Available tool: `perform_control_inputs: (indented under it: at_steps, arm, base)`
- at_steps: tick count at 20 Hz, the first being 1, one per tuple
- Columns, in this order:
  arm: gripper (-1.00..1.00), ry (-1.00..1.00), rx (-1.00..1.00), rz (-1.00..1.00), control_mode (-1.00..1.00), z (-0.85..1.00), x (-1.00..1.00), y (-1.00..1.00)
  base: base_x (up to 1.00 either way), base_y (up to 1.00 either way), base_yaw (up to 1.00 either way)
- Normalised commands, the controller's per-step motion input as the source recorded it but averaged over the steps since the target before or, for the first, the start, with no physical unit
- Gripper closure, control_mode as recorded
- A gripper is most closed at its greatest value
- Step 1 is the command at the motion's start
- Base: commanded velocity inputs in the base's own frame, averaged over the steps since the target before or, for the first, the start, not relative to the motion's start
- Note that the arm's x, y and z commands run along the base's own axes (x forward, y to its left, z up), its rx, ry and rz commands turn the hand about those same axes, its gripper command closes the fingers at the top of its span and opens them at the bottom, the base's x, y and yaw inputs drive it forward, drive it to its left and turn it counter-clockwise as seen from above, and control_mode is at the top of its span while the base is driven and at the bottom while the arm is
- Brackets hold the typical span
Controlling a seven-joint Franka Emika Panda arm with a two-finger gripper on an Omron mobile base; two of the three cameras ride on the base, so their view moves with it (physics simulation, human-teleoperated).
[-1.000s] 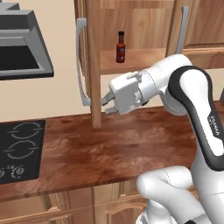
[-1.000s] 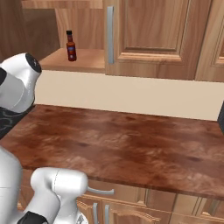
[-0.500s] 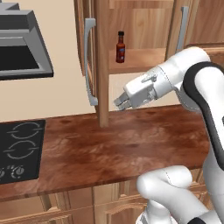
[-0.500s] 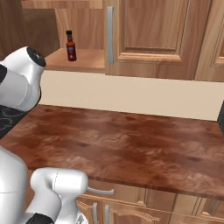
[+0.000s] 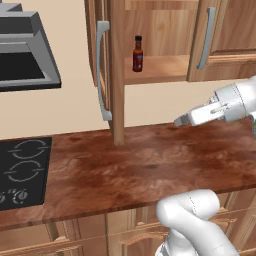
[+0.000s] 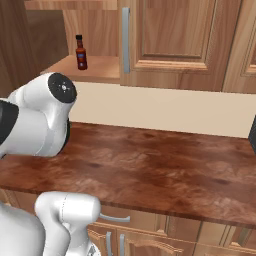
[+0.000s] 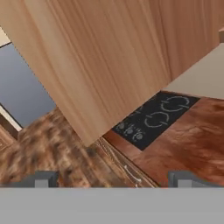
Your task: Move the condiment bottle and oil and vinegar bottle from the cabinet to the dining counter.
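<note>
The condiment bottle [image 5: 138,53] [image 6: 80,52], slim and dark with a black cap, stands upright on the shelf of the cabinet [image 5: 160,70] [image 6: 100,67]. The cabinet's left door [image 5: 117,75] stands swung out, edge-on to the left base view; its wood panel [image 7: 109,61] looms close in the hand view. My gripper [image 5: 179,121] [image 7: 113,179] hangs open and empty over the counter, below the shelf and right of the open door, pointing left. The oil and vinegar bottle and the dining counter are out of view.
A reddish-brown counter [image 5: 150,165] [image 6: 165,170] runs under the cabinet, with a black stovetop [image 5: 22,170] [image 7: 157,118] at its left end and a grey range hood [image 5: 25,55] above that. The cabinet's right door [image 5: 225,30] [image 6: 175,40] is closed.
The cabinet's left door has swung slightly back toward closed. My gripper has come off the door edge, drawn away to the right, and its jaws have widened.
</note>
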Motion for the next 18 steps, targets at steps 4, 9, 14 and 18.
perform_control_inputs:
  at_steps: [4,9,14,18]
  arm:
    - [-1.0,-0.19,0.0,-0.25,-1.0,0.0,0.04,-0.68]
    - [-1.0,-0.23,-0.01,-0.25,-1.0,0.06,0.29,-0.41]
    - [-1.0,-0.16,-0.02,-0.24,-1.0,0.06,0.56,-0.37]
    - [-1.0,-0.05,0.0,-0.22,-1.0,0.01,0.71,-0.54]
  base:
    - [0.0,0.0,0.0]
    - [0.0,0.0,0.0]
    - [0.0,0.0,0.0]
    - [0.0,0.0,0.0]
